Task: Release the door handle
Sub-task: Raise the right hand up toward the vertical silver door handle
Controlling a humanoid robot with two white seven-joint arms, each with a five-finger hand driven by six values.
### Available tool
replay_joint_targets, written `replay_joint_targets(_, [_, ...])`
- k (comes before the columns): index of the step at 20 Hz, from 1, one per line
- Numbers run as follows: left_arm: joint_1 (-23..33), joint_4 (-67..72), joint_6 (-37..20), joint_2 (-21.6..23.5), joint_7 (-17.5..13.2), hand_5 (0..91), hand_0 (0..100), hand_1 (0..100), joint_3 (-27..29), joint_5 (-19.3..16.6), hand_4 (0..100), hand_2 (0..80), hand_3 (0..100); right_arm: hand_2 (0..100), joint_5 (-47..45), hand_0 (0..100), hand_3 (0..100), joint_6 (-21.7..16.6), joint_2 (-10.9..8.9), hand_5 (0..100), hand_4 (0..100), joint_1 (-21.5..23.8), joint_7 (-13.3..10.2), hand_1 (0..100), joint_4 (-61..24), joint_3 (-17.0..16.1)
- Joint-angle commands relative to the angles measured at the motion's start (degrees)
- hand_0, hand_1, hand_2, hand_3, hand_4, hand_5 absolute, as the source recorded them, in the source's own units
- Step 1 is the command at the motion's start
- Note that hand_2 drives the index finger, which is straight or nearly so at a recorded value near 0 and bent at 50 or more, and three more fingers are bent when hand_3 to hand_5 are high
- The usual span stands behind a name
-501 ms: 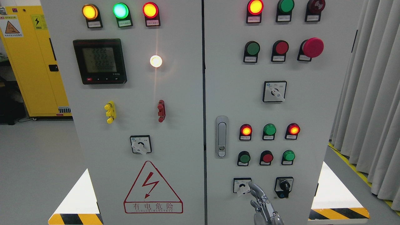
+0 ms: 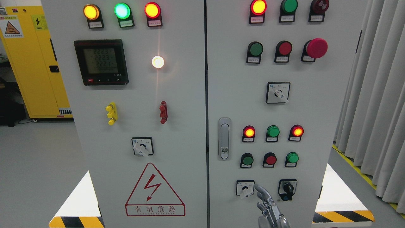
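My right hand (image 2: 269, 207) is rising in from the bottom edge right of the middle, its fingers (image 2: 262, 191) relaxed and apart, gripping nothing; the fingertips are hovering just right of the white rotary switch (image 2: 245, 188) low on the right cabinet door (image 2: 316, 104); the silver door handle (image 2: 224, 138) is standing upright near that door's left edge, above and to the left of my hand, untouched.
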Motion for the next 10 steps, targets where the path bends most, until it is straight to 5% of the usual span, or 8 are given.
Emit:
replay_joint_targets(1, [0.0,-0.9,0.0,0.0,0.0,0.0,12,56,0.0,0.0,0,0.0,0,0,2.8,23,18,0.0,-0.31,9,23,-0.4,0.2,29,0.0,-0.3])
replay_joint_targets(3, [0.0,-0.9,0.0,0.0,0.0,0.0,12,56,0.0,0.0,0,0.0,0,0,7.9,30,55,0.0,-0.31,67,66,-0.6,0.2,39,0.1,-0.2])
replay_joint_targets(4, [0.0,-0.9,0.0,0.0,0.0,0.0,12,56,0.0,0.0,0,0.0,0,0,11.4,32,64,0.0,-0.31,80,76,-0.6,0.2,41,0.2,0.0])
replay_joint_targets(6, [0.0,-0.9,0.0,0.0,0.0,0.0,12,56,0.0,0.0,0,0.0,0,0,15.6,40,74,-0.3,-0.13,89,86,-0.6,-0.3,43,0.3,0.7])
replay_joint_targets(7, [0.0,-0.9,0.0,0.0,0.0,0.0,12,56,0.0,0.0,0,0.0,0,0,17.9,43,86,-0.4,-0.13,100,98,-0.6,-0.8,44,0.3,1.6])
replay_joint_targets(10, [0.0,-0.9,0.0,0.0,0.0,0.0,12,56,0.0,0.0,0,0.0,0,1,26.9,52,96,-0.1,0.13,100,100,-1.9,-4.3,45,0.3,2.4])
